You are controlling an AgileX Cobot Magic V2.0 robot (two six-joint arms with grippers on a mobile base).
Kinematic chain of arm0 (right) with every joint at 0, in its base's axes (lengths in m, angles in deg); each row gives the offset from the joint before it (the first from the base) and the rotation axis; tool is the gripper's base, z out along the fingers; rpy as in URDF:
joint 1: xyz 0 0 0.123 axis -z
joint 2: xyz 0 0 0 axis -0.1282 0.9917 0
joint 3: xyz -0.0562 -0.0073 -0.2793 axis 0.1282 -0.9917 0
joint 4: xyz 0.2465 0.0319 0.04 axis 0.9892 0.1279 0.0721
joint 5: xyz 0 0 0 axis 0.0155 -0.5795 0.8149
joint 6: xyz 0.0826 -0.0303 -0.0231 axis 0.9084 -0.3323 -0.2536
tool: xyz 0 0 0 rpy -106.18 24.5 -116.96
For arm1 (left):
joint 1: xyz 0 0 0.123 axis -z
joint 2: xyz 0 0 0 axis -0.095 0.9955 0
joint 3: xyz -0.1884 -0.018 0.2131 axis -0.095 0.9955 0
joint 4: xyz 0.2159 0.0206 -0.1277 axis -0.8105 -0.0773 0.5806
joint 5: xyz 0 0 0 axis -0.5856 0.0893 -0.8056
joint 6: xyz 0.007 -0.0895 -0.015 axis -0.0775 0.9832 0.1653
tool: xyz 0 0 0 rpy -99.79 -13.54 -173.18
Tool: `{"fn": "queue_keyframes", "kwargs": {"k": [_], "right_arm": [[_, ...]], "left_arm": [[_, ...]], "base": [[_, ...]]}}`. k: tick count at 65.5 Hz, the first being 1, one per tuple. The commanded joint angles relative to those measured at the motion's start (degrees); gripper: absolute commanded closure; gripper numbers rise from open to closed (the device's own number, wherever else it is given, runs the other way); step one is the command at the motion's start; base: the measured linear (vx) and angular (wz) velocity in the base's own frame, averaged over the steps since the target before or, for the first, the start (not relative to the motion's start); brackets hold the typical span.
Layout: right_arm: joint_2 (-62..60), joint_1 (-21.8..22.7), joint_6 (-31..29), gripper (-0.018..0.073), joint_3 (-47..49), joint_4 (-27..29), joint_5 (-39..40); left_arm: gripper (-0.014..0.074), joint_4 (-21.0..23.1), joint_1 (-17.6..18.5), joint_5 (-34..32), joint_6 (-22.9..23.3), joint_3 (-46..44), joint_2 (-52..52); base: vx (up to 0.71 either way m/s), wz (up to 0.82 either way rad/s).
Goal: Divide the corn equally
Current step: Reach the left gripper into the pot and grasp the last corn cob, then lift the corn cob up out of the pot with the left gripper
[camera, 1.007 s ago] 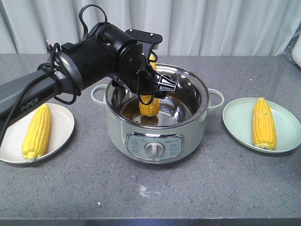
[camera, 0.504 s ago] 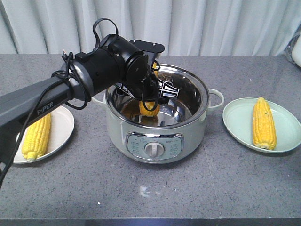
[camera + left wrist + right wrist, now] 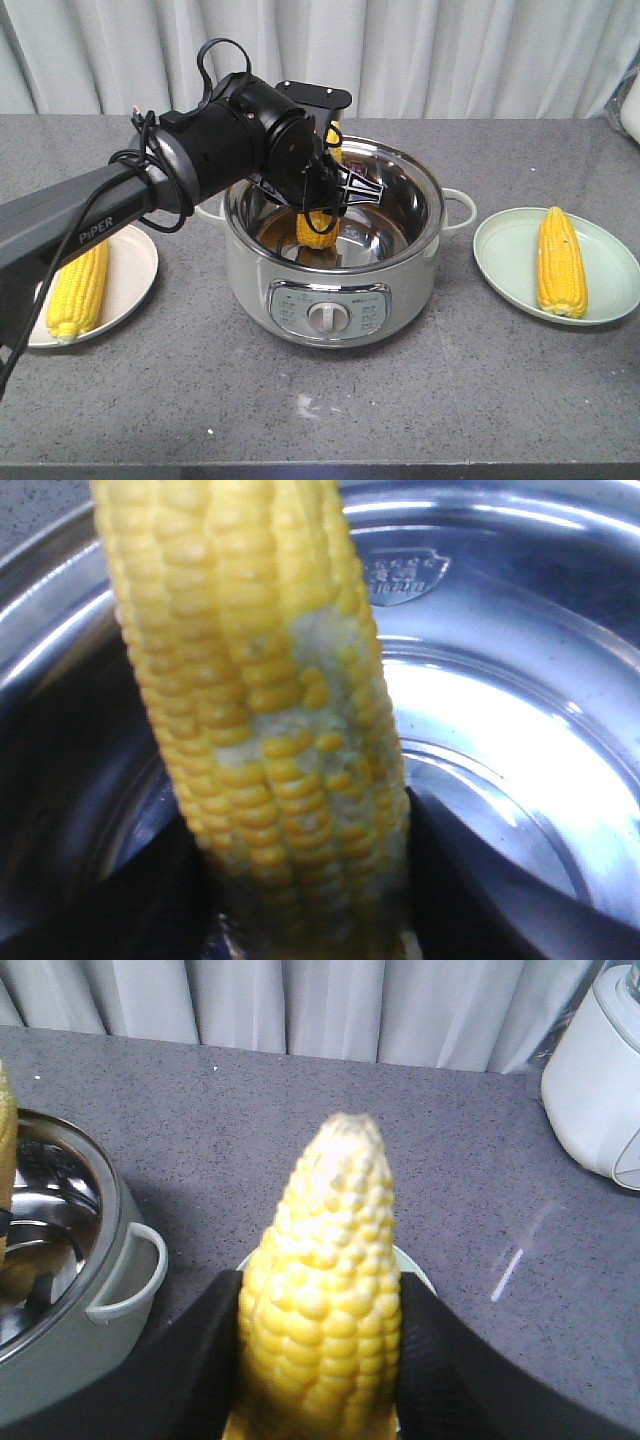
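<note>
Three corn cobs, two plates and one pot (image 3: 330, 290) stood on the grey surface (image 3: 450, 400). The first cob (image 3: 78, 280) lay on the white plate (image 3: 132, 268) at the pot's 9 o'clock, the second cob (image 3: 560, 262) on the green plate (image 3: 505, 258) at 3 o'clock. The left pincer (image 3: 322, 200) clamped the third cob (image 3: 318, 228) upright inside the pot. Only the right wrist view showed the right pincer (image 3: 320, 1360), its fingers (image 3: 450, 1365) spread beside the second cob; contact unclear.
</note>
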Motion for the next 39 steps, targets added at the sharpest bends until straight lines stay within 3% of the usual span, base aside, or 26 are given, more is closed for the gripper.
{"fn": "queue_keyframes", "kwargs": {"k": [1,14,24,39], "right_arm": [[-0.8,0.3,-0.4,0.0424,1.3,0.5,4.5],[-0.8,0.3,-0.4,0.0424,1.3,0.5,4.5],[-0.8,0.3,-0.4,0.0424,1.3,0.5,4.5],[-0.8,0.3,-0.4,0.0424,1.3,0.7,4.4]], "left_arm": [[0.0516,-0.9,0.2,-3.0,0.5,-1.8,-5.0],[0.0521,-1.0,0.1,-2.2,0.3,-1.8,-10.9],[0.0517,-3.8,-0.3,2.0,-1.1,-1.8,-17.4],[0.0503,-4.9,-4.4,7.6,-1.1,-1.8,-25.5]], "base": [[0.00,0.00],[0.00,0.00],[0.00,0.00],[0.00,0.00]]}}
